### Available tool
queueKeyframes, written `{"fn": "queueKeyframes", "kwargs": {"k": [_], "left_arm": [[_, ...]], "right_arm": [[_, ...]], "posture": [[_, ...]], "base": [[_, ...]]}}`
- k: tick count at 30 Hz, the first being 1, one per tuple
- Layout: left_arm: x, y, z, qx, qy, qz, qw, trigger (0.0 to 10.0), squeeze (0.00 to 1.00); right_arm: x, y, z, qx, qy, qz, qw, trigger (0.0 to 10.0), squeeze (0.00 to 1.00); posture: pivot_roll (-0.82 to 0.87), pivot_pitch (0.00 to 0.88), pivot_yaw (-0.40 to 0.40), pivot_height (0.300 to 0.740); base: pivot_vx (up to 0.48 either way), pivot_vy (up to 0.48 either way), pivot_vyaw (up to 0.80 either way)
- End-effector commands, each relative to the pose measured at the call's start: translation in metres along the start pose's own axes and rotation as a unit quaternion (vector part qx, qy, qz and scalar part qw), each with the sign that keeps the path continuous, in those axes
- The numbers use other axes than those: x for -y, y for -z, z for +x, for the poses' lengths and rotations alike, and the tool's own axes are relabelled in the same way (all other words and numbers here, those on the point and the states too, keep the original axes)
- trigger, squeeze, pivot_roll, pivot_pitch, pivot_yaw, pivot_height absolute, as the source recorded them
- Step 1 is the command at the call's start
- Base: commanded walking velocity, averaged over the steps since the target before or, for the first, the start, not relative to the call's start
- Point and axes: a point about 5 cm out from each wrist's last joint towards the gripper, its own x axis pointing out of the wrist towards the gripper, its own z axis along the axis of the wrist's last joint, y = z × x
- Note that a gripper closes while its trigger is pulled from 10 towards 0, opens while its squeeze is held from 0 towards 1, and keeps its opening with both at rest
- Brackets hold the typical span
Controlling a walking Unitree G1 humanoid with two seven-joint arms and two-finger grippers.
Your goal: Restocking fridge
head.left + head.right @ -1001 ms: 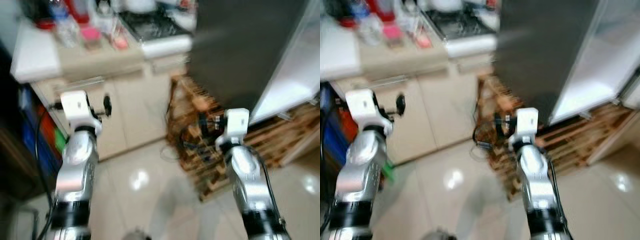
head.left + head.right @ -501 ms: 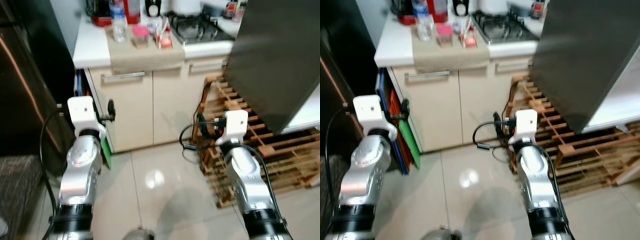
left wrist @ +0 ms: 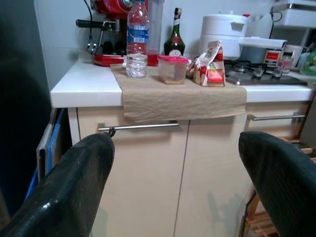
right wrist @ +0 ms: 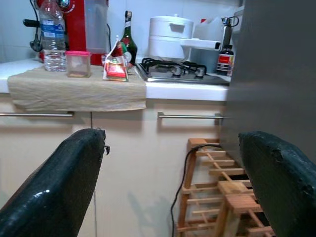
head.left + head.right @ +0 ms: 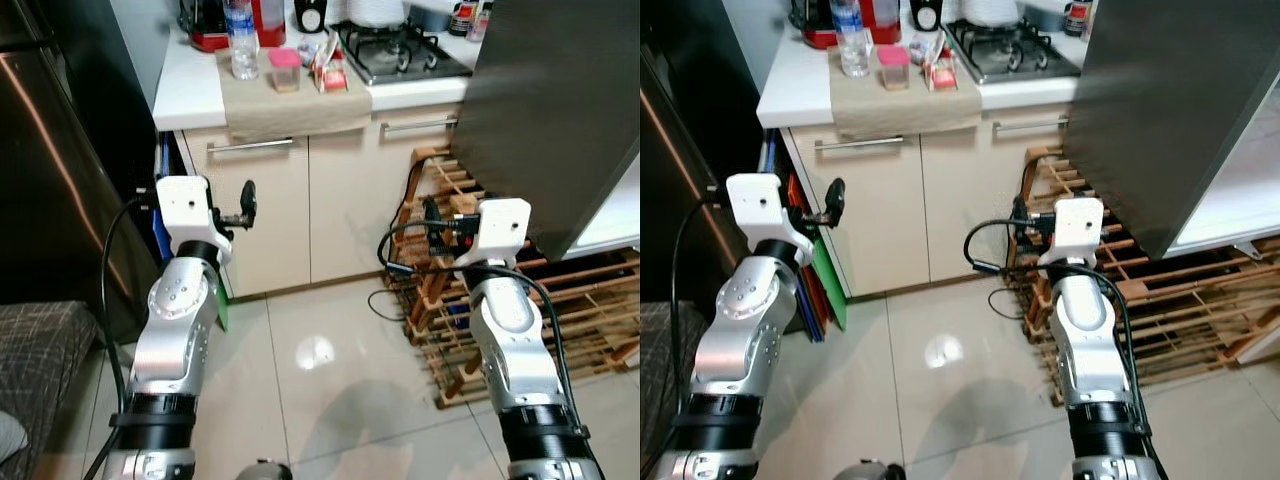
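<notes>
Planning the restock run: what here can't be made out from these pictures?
- Fridge interior: head views, hidden by its dark door.
- Water bottle label: left wrist view, print too small.
- Red appliance: cut off by the top edge.
- Wooden rack contents: partly hidden behind the right arm.

Kitchen, glossy cream tile floor [image 5: 330,350] with a ceiling light glare, beige cabinets [image 5: 300,215] with bar handles under a white countertop [image 5: 185,85], tan cloth [image 5: 285,105] draped over its edge, gas hob [image 5: 400,52] at the back, wooden pallet [image 5: 560,320] on the floor to the right, dark panel [image 5: 60,170] at left
</notes>
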Motion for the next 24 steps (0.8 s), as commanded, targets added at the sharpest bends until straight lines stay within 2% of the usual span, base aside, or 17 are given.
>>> {"fn": "queueKeyframes", "kwargs": {"k": [1, 7, 15, 19, 24], "left_arm": [[-0.003, -0.006, 0.003, 0.005, 0.005, -0.011, 1.0, 10.0, 0.0], [-0.012, -0.01, 0.005, 0.012, -0.01, -0.003, 1.0, 10.0, 0.0], [-0.008, -0.014, 0.006, 0.023, -0.003, 0.003, 1.0, 10.0, 0.0], [-0.007, -0.018, 0.009, 0.03, -0.002, 0.007, 1.0, 10.0, 0.0], [0.003, -0.017, 0.008, 0.031, 0.021, 0.008, 0.999, 10.0, 0.0]], "right_arm": [[0.0, -0.003, 0.001, 0.012, 0.009, 0.004, 1.0, 10.0, 0.0], [0.003, -0.001, 0.001, 0.002, 0.011, 0.007, 1.0, 10.0, 0.0], [0.0, 0.0, 0.003, 0.0, 0.008, 0.005, 1.0, 10.0, 0.0], [-0.002, 0.0, 0.004, 0.0, 0.006, 0.007, 1.0, 10.0, 0.0], [-0.002, -0.001, 0.004, 0.004, 0.001, 0.002, 1.0, 10.0, 0.0]], "posture": [[-0.03, 0.0, 0.024, 0.74], [-0.02, 0.0, 0.018, 0.74], [-0.01, 0.0, 0.011, 0.74], [-0.02, 0.0, 0.008, 0.74], [-0.02, 0.0, 0.01, 0.74]], "base": [[0.48, 0.0, 0.0], [0.48, 0.0, 0.13], [0.48, 0.0, 0.78], [0.48, 0.0, 0.0], [0.48, 0.0, 0.0]]}}
